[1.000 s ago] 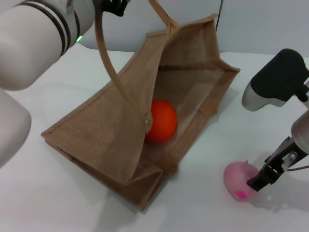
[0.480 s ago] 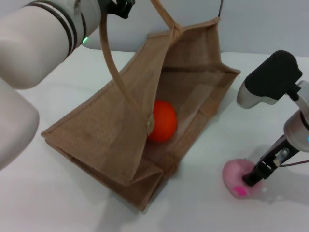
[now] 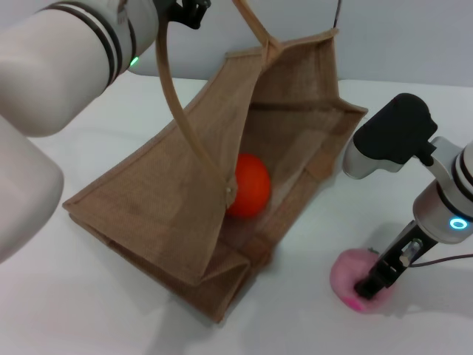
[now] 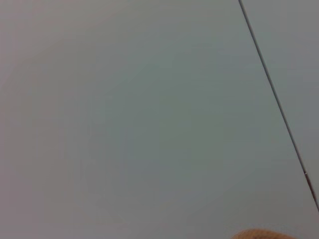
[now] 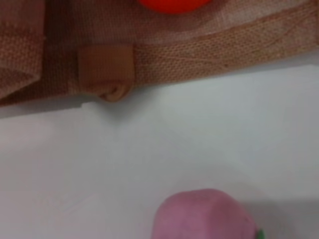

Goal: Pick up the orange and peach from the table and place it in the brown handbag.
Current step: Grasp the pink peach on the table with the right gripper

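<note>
The brown handbag (image 3: 148, 207) lies tipped on the white table (image 3: 74, 310) with its mouth open towards me. My left gripper (image 3: 181, 9) is at the top edge of the head view, shut on one long handle (image 3: 177, 111) and holding it up. The orange (image 3: 250, 185) rests inside the bag and also shows in the right wrist view (image 5: 169, 4). The peach (image 3: 346, 275) sits on the table to the right of the bag and also shows in the right wrist view (image 5: 204, 216). My right gripper (image 3: 367, 287) is open and down over the peach, with a dark finger against its right side.
The held handle's other end (image 3: 251, 22) rises past the top edge. The bag's rim with a handle patch (image 5: 105, 64) lies just beyond the peach. A dark cable (image 4: 276, 99) runs down the grey wall behind.
My right arm has swung left and lowered its gripper further over the peach, which has shifted slightly left. The left gripper has moved the handle a little to the right. The orange has not moved.
</note>
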Controlling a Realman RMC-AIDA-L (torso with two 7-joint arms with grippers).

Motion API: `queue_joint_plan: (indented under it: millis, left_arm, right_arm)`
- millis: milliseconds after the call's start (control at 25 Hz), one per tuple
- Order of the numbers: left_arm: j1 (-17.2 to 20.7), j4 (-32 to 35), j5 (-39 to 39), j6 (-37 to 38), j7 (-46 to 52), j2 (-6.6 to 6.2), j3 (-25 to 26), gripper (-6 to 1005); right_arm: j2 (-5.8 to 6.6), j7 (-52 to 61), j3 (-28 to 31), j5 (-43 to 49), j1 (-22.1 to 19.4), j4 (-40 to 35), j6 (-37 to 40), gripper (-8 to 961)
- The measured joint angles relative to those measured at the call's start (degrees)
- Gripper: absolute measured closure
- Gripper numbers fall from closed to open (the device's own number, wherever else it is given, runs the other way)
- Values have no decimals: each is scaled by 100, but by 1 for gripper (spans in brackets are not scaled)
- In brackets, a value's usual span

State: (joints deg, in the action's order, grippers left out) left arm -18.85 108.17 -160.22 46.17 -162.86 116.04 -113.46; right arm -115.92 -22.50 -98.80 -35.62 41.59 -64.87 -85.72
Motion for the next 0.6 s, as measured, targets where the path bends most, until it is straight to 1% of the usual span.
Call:
queue_joint_plan:
  millis: [160,360,600]
  left_arm:
    - [0,0,0,-11,0,-1,-8,852]
    - [2,0,0,-3,0,-2,-11,850]
    - [5,2,0,3,0,-2,-10,847]
  right_arm:
    - [-1,-2,-15,-2,36,14,-26,202]
    - [7,41,123,7,170,276,-30,293]
    - [14,-3,265,6,226,430,21,360]
